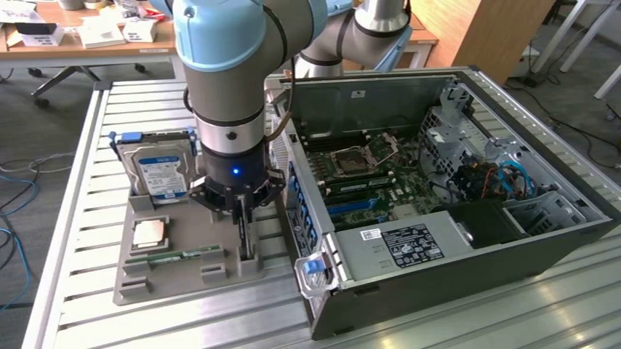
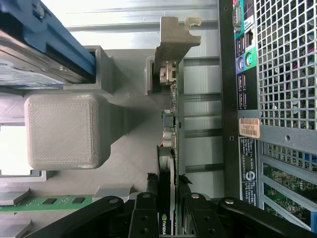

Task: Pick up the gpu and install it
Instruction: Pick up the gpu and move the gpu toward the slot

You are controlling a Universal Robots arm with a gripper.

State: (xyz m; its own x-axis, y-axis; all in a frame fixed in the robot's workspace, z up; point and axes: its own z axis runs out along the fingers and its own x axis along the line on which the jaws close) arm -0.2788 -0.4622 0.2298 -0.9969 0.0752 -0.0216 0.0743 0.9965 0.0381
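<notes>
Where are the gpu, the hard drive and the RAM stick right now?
gpu [image 2: 172, 126]: wrist view, on the board's edge facing the camera.
hard drive [image 1: 160, 174]: exterior view, on its blue label.
RAM stick [image 1: 179, 255]: exterior view, on its green board.

The gpu has a black face, a green board edge and a silvery bracket. The gripper is black. The holder tray is grey with fine ridges. The RAM stick is green, the hard drive silver with a blue label, and the computer case is grey mesh.
</notes>
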